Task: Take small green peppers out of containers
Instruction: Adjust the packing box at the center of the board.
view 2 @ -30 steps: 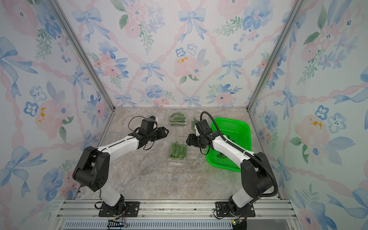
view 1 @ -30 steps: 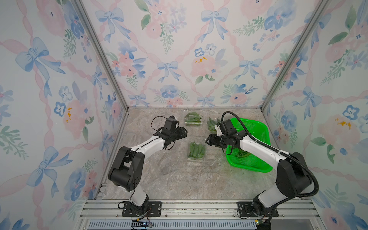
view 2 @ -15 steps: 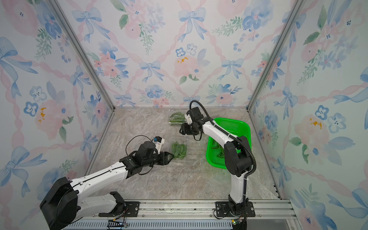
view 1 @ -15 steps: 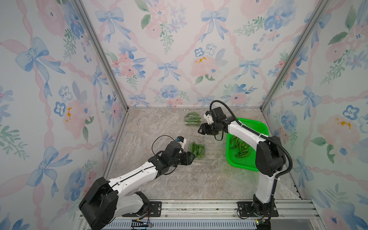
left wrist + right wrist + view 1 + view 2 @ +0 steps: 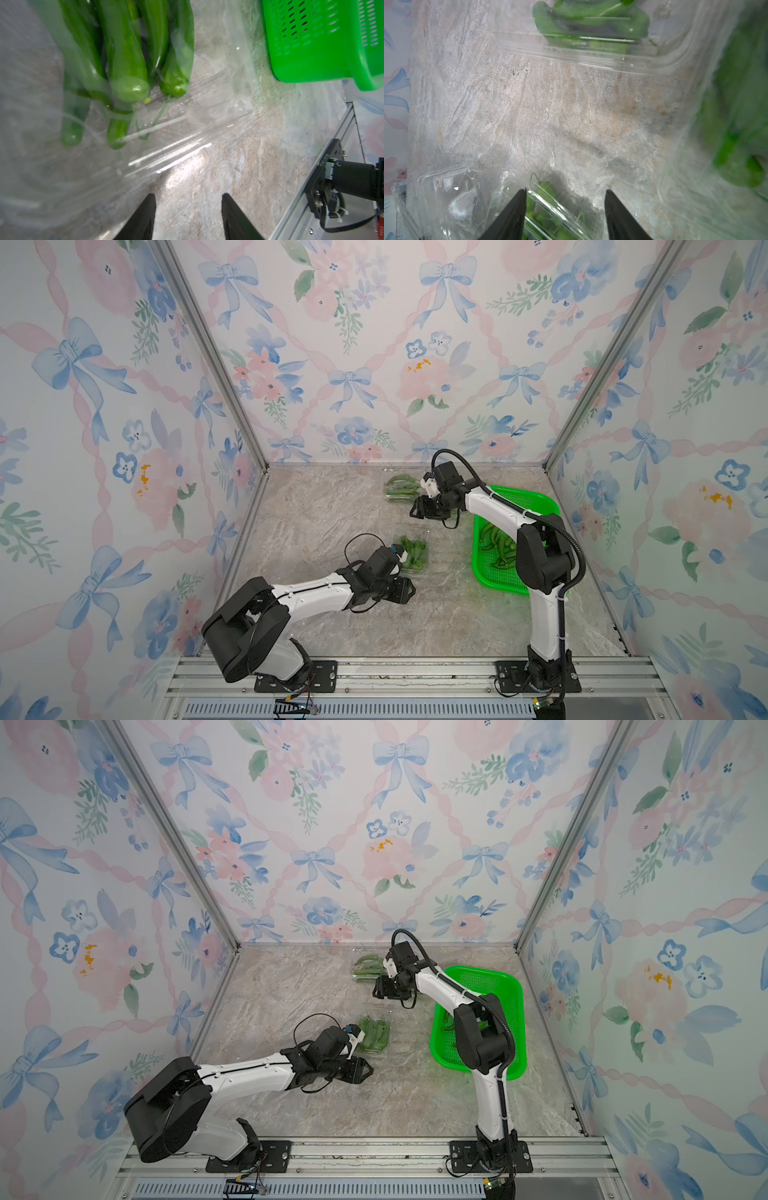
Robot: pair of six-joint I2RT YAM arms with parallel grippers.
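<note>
Small green peppers (image 5: pixel 128 68) lie in a clear container (image 5: pixel 411 553) mid-table. My left gripper (image 5: pixel 188 197) is open and empty, just short of that container's near edge; in both top views it (image 5: pixel 409 591) sits at the container's front side. More small green peppers fill a second container (image 5: pixel 399 489) at the back. My right gripper (image 5: pixel 415 508) hovers open at its near side. In the right wrist view the rim of a pepper-filled container (image 5: pixel 548 205) lies between the right gripper's (image 5: pixel 565 193) spread fingers, nearer one of them.
A bright green perforated basket (image 5: pixel 523 494) stands at the right with several loose peppers (image 5: pixel 494 541) in it. A pepper-filled clear container (image 5: pixel 436 197) lies beside the right gripper. Floral walls close in three sides; the arm bases sit on the front rail.
My left arm swung from the back left to the front, and its gripper is now at the middle container's near side. My right gripper moved back toward the far container.
</note>
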